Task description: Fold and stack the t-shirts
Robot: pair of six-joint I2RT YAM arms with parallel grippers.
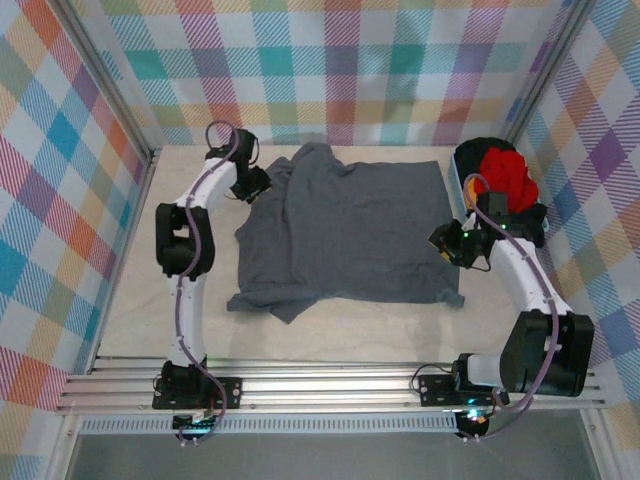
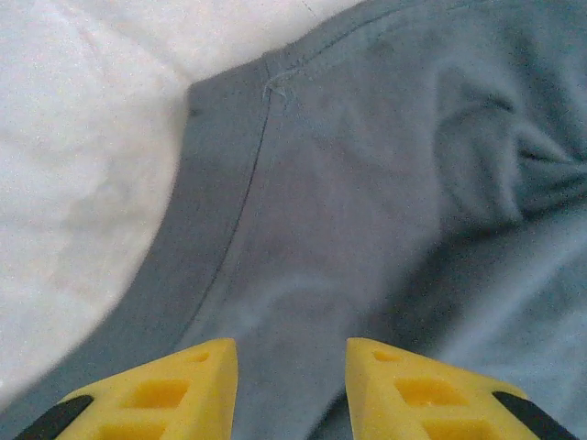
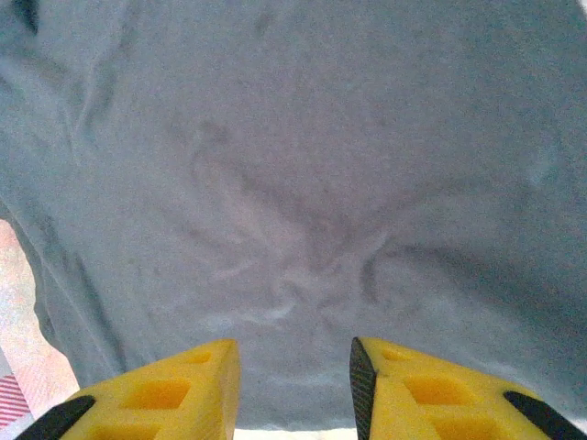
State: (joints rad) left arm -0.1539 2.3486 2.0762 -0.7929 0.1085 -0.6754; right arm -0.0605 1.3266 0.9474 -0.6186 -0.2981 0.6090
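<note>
Two sets of jaws stand parted, pinching nothing, just above a dark slate grey t-shirt (image 1: pixel 350 235): the left gripper (image 2: pixel 292 367) hovers at the shirt's far left corner, near a stitched hem (image 2: pixel 266 82), and the right gripper (image 3: pixel 293 367) at its right edge. The shirt lies spread mid-table (image 1: pixel 130 300), rumpled along its left side. A bright red t-shirt (image 1: pixel 507 172) sits bunched on a black t-shirt (image 1: pixel 485 147) in the far right corner.
</note>
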